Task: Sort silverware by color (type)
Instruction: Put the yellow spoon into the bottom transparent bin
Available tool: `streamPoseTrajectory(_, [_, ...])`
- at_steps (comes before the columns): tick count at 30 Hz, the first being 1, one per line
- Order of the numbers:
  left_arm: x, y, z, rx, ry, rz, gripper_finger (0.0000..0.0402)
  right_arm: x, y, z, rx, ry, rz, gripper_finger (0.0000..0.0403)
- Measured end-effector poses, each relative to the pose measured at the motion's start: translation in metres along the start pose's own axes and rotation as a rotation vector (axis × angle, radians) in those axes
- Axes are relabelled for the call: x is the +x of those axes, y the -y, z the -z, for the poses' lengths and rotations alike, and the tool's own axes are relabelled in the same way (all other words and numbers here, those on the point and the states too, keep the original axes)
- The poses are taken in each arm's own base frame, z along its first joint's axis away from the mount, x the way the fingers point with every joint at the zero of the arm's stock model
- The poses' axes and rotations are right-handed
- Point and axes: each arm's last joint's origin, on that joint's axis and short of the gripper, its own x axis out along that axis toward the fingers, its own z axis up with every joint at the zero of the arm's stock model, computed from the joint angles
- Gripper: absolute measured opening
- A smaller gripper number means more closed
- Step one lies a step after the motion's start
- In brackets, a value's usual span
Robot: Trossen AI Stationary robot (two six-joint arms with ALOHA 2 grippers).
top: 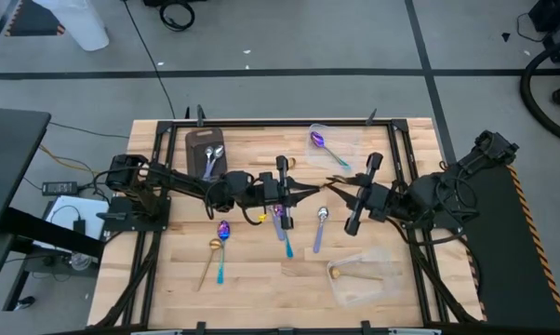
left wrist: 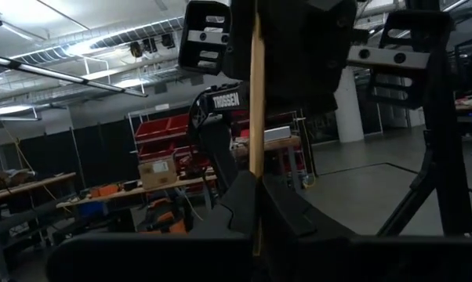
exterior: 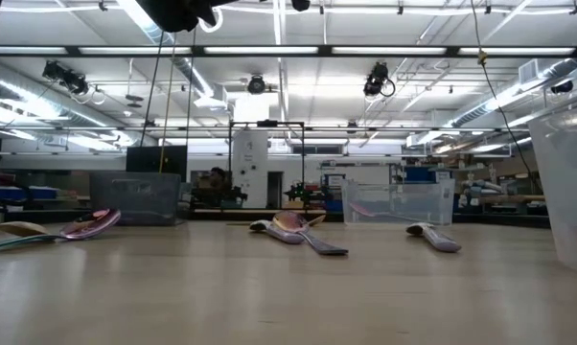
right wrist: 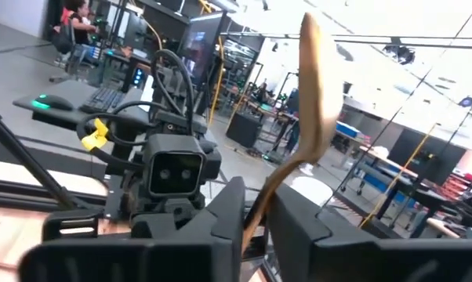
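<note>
A gold spoon (right wrist: 310,86) hangs above the middle of the table between my two grippers. My left gripper (top: 310,192) reaches in from the left and is shut on the spoon's slim handle (left wrist: 256,94). My right gripper (top: 336,182) faces it from the right and is shut on the same spoon. Loose on the wood lie a purple-blue spoon (top: 222,244), a gold one (top: 210,256), another purple-blue one (top: 282,225) and a silver one (top: 321,226). My left gripper pinches the gold handle (left wrist: 256,178) between its two fingers; the handle's end is hidden between them. The handle runs on past the fingertips toward the right gripper. The spoon is clear of the table. My right gripper pinches the handle a little below the bowl (right wrist: 259,207) between its two fingers, which reach roughly level from the table's right. The bowl (right wrist: 312,70) stands up beyond the fingers. The spoon is lifted clear.
A dark grey tray (top: 198,141) at the far left holds silver spoons (top: 213,160). A clear container (top: 340,133) at the far edge holds a purple spoon (top: 319,142). Another clear container (top: 373,279) near the front right holds a gold spoon (top: 336,273).
</note>
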Motion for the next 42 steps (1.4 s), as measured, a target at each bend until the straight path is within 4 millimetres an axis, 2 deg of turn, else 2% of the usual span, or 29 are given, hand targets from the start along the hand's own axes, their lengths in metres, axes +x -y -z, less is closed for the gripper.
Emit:
streamPoseTrajectory(4, [0.0, -0.001, 0.0, -0.012, 0.001, -0.002, 0.0016, 0.0, -0.001, 0.0, 0.014, 0.003, -0.01, 0.0019])
streamPoseTrajectory(8, [0.0, 0.0, 0.0, -0.063, -0.014, -0.04, 0.0033, 0.0, -0.001, 0.001, 0.01, -0.003, -0.007, 0.0019])
streamPoseTrajectory(16, [-0.004, 0.017, 0.01, -0.049, -0.191, -0.022, 0.0142, -0.003, -0.006, 0.009, 0.007, -0.087, -0.002, 0.0023])
streamPoseTrajectory(20, [-0.011, 0.021, 0.007, -0.022, -0.322, 0.021, 0.0179, -0.004, -0.009, 0.014, 0.049, -0.125, -0.016, 0.0023])
streamPoseTrajectory(28, [-0.023, 0.02, 0.002, 0.016, -0.488, 0.008, 0.0187, -0.003, -0.012, 0.025, 0.186, -0.188, -0.104, 0.0025])
streamPoseTrajectory(34, [-0.024, 0.02, 0.004, 0.016, -0.508, 0.011, 0.0187, 0.003, -0.011, 0.033, 0.361, -0.242, -0.178, 0.0026])
streamPoseTrajectory(42, [-0.032, 0.019, 0.015, 0.048, -0.657, 0.035, 0.0187, -0.001, -0.016, 0.045, 0.43, -0.361, -0.19, 0.0026])
